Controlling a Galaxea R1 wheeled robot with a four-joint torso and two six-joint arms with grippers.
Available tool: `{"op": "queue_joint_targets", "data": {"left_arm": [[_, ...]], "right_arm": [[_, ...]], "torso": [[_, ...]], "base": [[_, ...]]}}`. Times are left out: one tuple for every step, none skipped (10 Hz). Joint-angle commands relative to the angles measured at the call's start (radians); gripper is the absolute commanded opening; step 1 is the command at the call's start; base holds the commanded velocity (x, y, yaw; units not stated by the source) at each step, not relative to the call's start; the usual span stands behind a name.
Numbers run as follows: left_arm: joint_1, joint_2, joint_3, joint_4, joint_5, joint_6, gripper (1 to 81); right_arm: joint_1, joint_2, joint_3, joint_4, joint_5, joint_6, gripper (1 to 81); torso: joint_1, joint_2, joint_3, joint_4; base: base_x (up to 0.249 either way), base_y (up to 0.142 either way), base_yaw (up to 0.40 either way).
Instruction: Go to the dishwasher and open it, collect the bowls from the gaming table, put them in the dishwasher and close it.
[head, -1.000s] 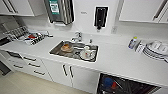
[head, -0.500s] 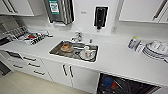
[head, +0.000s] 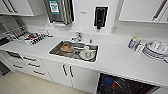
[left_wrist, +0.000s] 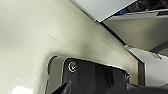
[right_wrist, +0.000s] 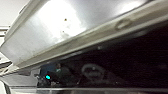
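The dishwasher (head: 125, 86) stands open under the counter at the lower right of the head view, its inside dark and racked. A blue round thing (head: 108, 81) lies in the rack beside something red; it looks like one of the bowls, but it is too blurred to be sure. In the right wrist view the dishwasher's brushed steel front (right_wrist: 57, 32) slants close before the camera, with the dark inside (right_wrist: 105, 70) below it. The left wrist view looks down at pale floor (left_wrist: 27, 37) beside a white cabinet door (left_wrist: 105, 7). The gaming table is out of view.
A white counter (head: 117, 60) runs across, with a steel sink (head: 75, 51) holding dishes. A dish rack (head: 27, 36) sits at the left, stacked plates (head: 155, 50) and a bottle (head: 132, 42) at the right. White drawers and cabinet doors (head: 67, 72) line the front; beige floor (head: 25, 85) lies below.
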Motion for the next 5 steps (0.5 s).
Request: {"op": "queue_joint_targets", "data": {"left_arm": [[-0.013, -0.025, -0.029, 0.013, 0.041, 0.007, 81.1], [-0.013, -0.017, -0.029, 0.035, 0.049, 0.007, 81.1], [-0.014, -0.011, -0.031, 0.038, 0.058, 0.007, 81.1], [-0.015, -0.005, -0.031, 0.038, 0.064, 0.008, 81.1], [-0.015, 0.006, -0.031, 0.038, 0.081, 0.010, 81.1]], "right_arm": [[0.370, -0.082, 0.018, 0.056, 0.163, -0.049, 81.1], [0.409, -0.091, 0.030, 0.077, 0.160, -0.049, 81.1], [0.449, -0.129, 0.070, 0.111, 0.162, -0.049, 81.1], [0.482, -0.185, 0.115, 0.142, 0.169, -0.049, 81.1], [0.499, -0.272, 0.193, 0.159, 0.172, -0.049, 81.1]], "torso": [[0.000, 0.000, 0.000, 0.000], [0.000, 0.000, 0.000, 0.000], [0.000, 0.000, 0.000, 0.000], [0.000, 0.000, 0.000, 0.000], [0.000, 0.000, 0.000, 0.000]], "base": [[0.000, 0.000, 0.000], [0.000, 0.000, 0.000], [0.000, 0.000, 0.000], [0.000, 0.000, 0.000], [0.000, 0.000, 0.000]]}}
